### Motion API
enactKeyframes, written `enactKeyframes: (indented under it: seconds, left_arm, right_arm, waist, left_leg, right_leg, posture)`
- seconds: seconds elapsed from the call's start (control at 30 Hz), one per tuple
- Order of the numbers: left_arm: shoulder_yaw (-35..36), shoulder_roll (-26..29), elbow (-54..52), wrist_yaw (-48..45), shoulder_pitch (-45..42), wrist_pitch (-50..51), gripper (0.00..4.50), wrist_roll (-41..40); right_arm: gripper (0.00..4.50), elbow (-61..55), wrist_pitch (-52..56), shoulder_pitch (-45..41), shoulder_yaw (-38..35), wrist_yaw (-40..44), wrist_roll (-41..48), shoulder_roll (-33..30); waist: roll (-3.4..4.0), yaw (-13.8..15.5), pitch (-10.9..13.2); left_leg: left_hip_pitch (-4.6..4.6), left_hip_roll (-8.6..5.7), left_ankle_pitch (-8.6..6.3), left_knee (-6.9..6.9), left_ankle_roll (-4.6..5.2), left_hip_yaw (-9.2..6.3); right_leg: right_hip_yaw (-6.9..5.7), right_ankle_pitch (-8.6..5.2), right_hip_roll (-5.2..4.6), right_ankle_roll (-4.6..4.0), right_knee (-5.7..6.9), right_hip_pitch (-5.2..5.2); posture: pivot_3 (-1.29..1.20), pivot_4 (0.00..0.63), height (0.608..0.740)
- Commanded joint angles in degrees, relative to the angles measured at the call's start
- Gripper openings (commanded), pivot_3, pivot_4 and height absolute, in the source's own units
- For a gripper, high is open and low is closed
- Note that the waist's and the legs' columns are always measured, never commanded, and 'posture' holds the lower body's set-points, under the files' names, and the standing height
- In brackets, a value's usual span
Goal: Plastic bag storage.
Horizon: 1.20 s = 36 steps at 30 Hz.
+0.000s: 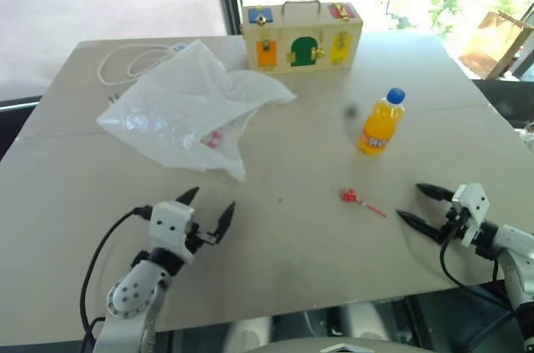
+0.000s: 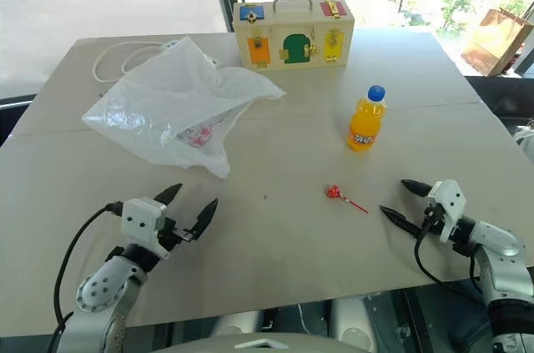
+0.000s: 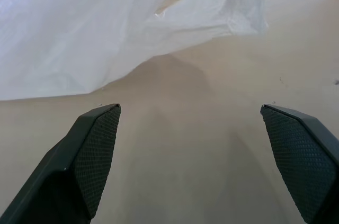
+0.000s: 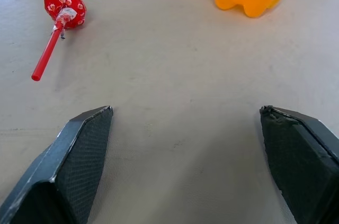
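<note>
The plastic bag (image 1: 188, 107) lay crumpled on the table (image 1: 292, 244), left of the orange soda bottle (image 1: 381, 123) and beside a white cable (image 1: 125, 61). The left gripper (image 1: 209, 209), fingers spread and empty, sat nearer than the bag; its wrist view showed the bag's folds close ahead. A wooden latch box (image 1: 301, 36) stood behind the bottle. A red lollipop (image 1: 355, 199) lay nearer than it. The right gripper (image 1: 421, 204) gaped empty, right of the lollipop.

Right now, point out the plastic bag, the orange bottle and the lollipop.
plastic bag (image 1: 179, 107), left eye view, middle of its crumpled body.
orange bottle (image 1: 380, 129), left eye view, its orange body.
lollipop (image 4: 65, 8), right wrist view, its red wrapped head.
</note>
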Motion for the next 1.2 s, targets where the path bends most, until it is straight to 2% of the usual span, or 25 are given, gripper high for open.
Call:
enactKeyframes:
  seconds: [0.03, 0.17, 0.27, 0.4, 0.67, 0.77, 0.8, 0.83, 0.87, 0.9, 1.03, 1.2]
  left_arm:
    - [-1.05, -0.13, -4.96, -0.17, 0.8, 0.52, 4.45, -1.08]
    - [-1.85, -1.03, -7.58, 0.29, -1.08, 2.98, 4.45, -3.53]
    - [-1.04, -2.28, -10.57, 0.8, -3.15, 6.97, 4.45, -9.58]
    - [-1.31, -2.4, -11.34, 0.99, -5.11, 8.69, 4.45, -11.35]
    - [-8.7, -7.67, -2.35, 4.76, -16.61, 7.83, 4.45, -5.7]
    - [-8.61, -8.41, -1.21, 4.31, -17.98, 6.93, 3.66, -6.31]
    - [-8.34, -8.37, -1.1, 3.91, -18.08, 6.9, 3.26, -6.84]
    - [-8.14, -8.15, -0.78, 3.52, -18.13, 6.6, 2.6, -6.94]
    - [-7.9, -7.93, -0.3, 3.51, -18.23, 6.47, 2.42, -6.74]
    - [-7.77, -7.81, 0.06, 3.58, -18.28, 6.32, 1.73, -6.44]
    - [-7.64, -7.59, 0.93, 3.61, -18.99, 6.47, 0.01, -6.33]
    - [-7.83, -7.47, 1.14, 3.39, -19.69, 6.55, 0.01, -6.2]
  right_arm:
    - [4.49, -1.39, 0.4, 1.23, 0.53, 0.32, -0.52, 0.1]
    - [4.49, -1.14, 0.94, -0.1, 0.46, -0.44, -0.45, 0.53]
    - [4.49, -1.12, 1.02, -0.87, 0.73, -0.52, -0.88, 0.68]
    - [4.49, -0.71, 1.11, -1.32, 0.62, -0.38, -1.22, 0.68]
    - [4.49, -0.68, 1.12, -2.49, 1.58, -0.65, -1.86, 2.08]
    - [4.5, -1.46, 1.47, -2.96, 1.29, -0.63, -1.12, 2.31]
    - [4.5, -1.67, 1.7, -3.04, 1.25, -0.72, -1.05, 2.24]
    - [4.5, -1.87, 1.91, -3.07, 1.27, -0.79, -1.05, 2.17]
    - [4.5, -2.09, 2.08, -3.08, 1.31, -0.83, -1.0, 2.17]
    - [4.5, -2.24, 2.18, -3.07, 1.35, -0.85, -0.96, 2.19]
    - [4.5, -3.26, 2.56, -3.02, 1.78, -1.06, -0.96, 2.58]
    - [4.5, -4.69, 2.85, -2.99, 2.12, -1.99, -0.96, 3.53]
  waist:
    - [0.0, 0.03, 0.0]
    - [0.01, 0.04, 0.0]
    - [0.02, -0.02, 0.01]
    - [0.06, -0.05, 0.02]
    - [0.08, 0.02, 0.01]
    - [0.09, -0.09, 0.02]
    - [0.1, -0.09, 0.02]
    - [0.1, -0.07, 0.02]
    - [0.11, -0.05, 0.03]
    - [0.11, -0.03, 0.02]
    - [0.12, -0.03, 0.03]
    - [0.16, 0.0, 0.06]
  left_leg:
    - [-0.01, 0.0, 0.0, 0.0, 0.0, 0.0]
    - [-0.01, 0.01, 0.0, -0.01, 0.0, -0.01]
    - [0.0, 0.01, 0.0, -0.01, 0.0, -0.01]
    - [0.0, 0.01, 0.0, -0.01, 0.0, -0.01]
    - [0.01, -0.06, 0.01, 0.21, 0.01, -0.02]
    - [0.0, -0.03, 0.0, 0.2, 0.01, 0.0]
    - [0.0, -0.02, 0.0, 0.19, 0.01, 0.0]
    - [-0.01, -0.02, 0.0, 0.19, 0.01, 0.0]
    - [-0.01, -0.01, 0.0, 0.19, 0.01, 0.0]
    - [-0.01, -0.01, 0.01, 0.19, 0.01, 0.0]
    - [0.02, -0.02, 0.01, 0.2, 0.01, 0.02]
    - [-0.01, -0.02, 0.01, 0.2, 0.01, 0.01]
  right_leg:
    - [0.0, 0.0, 0.0, 0.0, 0.0, -0.01]
    - [0.0, 0.0, -0.01, 0.0, 0.0, 0.0]
    - [0.0, 0.0, -0.01, 0.0, 0.01, 0.0]
    - [0.01, 0.0, 0.07, 0.0, 0.02, -0.01]
    - [0.01, 0.01, 0.38, 0.02, 0.18, 0.07]
    - [0.07, 0.03, 0.44, 0.05, 0.18, 0.03]
    - [0.07, 0.04, 0.44, 0.07, 0.18, 0.01]
    - [0.06, 0.04, 0.44, 0.08, 0.19, 0.0]
    - [0.06, 0.04, 0.44, 0.07, 0.2, 0.0]
    - [0.06, 0.02, 0.43, 0.03, 0.21, 0.0]
    - [0.09, 0.01, 0.42, 0.02, 0.25, 0.0]
    - [0.09, 0.01, 0.43, 0.03, 0.25, -0.04]
  posture:
    - [0.0, 0.15, 0.739]
    - [0.0, 0.15, 0.739]
    - [0.0, 0.15, 0.739]
    - [0.0, 0.15, 0.739]
    - [0.0, 0.15, 0.739]
    - [0.0, 0.15, 0.739]
    - [0.0, 0.15, 0.739]
    - [0.0, 0.15, 0.739]
    - [0.0, 0.15, 0.739]
    - [0.0, 0.15, 0.739]
    - [0.0, 0.15, 0.739]
    - [0.0, 0.15, 0.739]
